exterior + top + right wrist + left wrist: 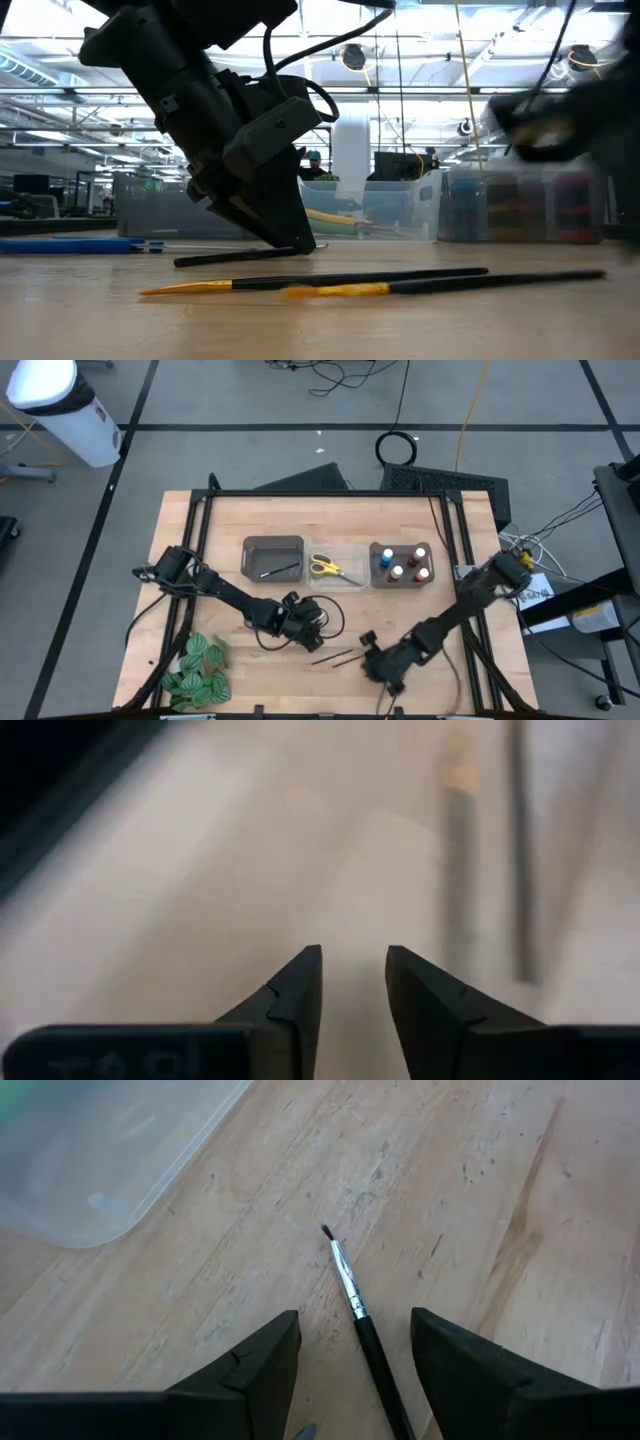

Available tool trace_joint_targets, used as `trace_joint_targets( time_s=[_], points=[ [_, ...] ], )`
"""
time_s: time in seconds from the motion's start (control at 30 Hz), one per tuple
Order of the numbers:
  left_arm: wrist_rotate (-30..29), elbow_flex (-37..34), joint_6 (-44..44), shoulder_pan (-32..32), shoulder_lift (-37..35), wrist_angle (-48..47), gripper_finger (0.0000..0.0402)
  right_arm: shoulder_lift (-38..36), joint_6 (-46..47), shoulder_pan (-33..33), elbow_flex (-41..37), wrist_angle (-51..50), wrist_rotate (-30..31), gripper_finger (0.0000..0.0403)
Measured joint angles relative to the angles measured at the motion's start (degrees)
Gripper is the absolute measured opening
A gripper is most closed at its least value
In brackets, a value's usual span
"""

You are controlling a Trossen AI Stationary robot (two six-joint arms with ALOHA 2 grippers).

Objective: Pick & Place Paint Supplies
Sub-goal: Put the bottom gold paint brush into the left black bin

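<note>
Wooden table (pixel 250 660): left claw (pixel 350 1355) released, straddling paintbrush (pixel 355 1305); right claw (pixel 353 985) parted, empty.

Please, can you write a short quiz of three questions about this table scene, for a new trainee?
1. True or false: the left gripper stands open with a thin paintbrush lying between its fingers.
2. In which bin do the yellow scissors lie? A) grey bin B) middle clear bin C) bin with paint bottles
3. Fill in: two loose paintbrushes lie on the table next to the ____ gripper.

Key: 1 true; 2 B; 3 right
</note>
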Motion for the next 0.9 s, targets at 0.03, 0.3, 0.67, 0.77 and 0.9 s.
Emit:
trace_joint_targets(
  time_s=[0.03, 0.3, 0.67, 0.77, 0.9],
  points=[
    [-0.02, 0.0, 0.0, 0.0, 0.0, -0.04, 0.0203, -1.19, 0.88, 1.47, 0.07, 0.7, 0.02, 0.01],
    [0.05, 0.0, -0.13, -0.02, 0.0, 0.0, 0.0202, 0.0, 10.53, 10.42, 0.33, 17.52, 1.77, 0.0154],
    [0.01, 0.0, -0.15, 0.07, -0.02, 0.14, 0.0202, 7.89, 10.08, 13.38, 10.72, 2.7, 1.36, 0.0217],
    [0.0, 0.0, -0.57, 0.07, -0.02, 0.22, 0.0202, 10.69, 9.33, 13.96, 16.44, -4.97, -0.22, 0.0203],
    [-0.01, 0.0, -1.95, 0.07, -0.02, 0.39, 0.0202, 13.25, 9.38, 15.0, 21.07, -12.73, -1.15, 0.019]
  ],
)
